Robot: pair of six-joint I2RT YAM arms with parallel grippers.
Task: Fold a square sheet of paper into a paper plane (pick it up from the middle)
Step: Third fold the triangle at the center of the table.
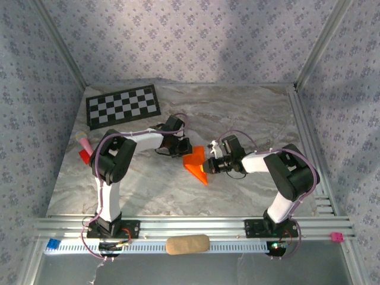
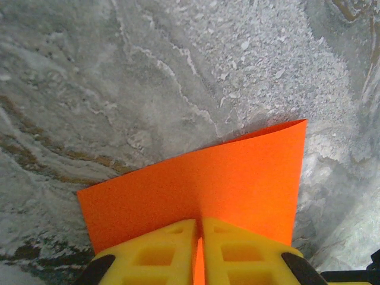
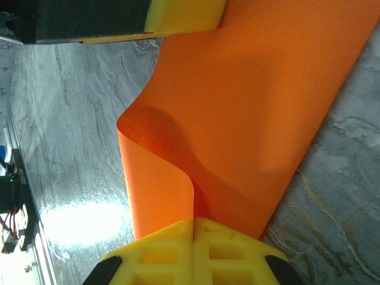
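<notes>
The square sheet of paper (image 1: pixel 195 164) is bright orange and held on the marble table between both grippers, bent into a loose fold with a pointed tip toward the near side. My left gripper (image 1: pixel 184 148) is shut on its left edge; in the left wrist view the yellow fingers (image 2: pixel 155 256) pinch the paper (image 2: pixel 237 178) at a crease. My right gripper (image 1: pixel 207 164) is shut on the opposite edge; its fingers (image 3: pixel 237 252) clamp a curled flap of the sheet (image 3: pixel 255 101). The left gripper's yellow finger (image 3: pixel 184 15) shows at the top. A paper plane is not yet made.
A black-and-white checkerboard sheet (image 1: pixel 123 105) lies at the back left. A small red and pink object (image 1: pixel 85 149) sits by the left arm. A tan oblong (image 1: pixel 187 244) rests on the front rail. Bare marble table (image 1: pixel 249 113) stretches behind the grippers.
</notes>
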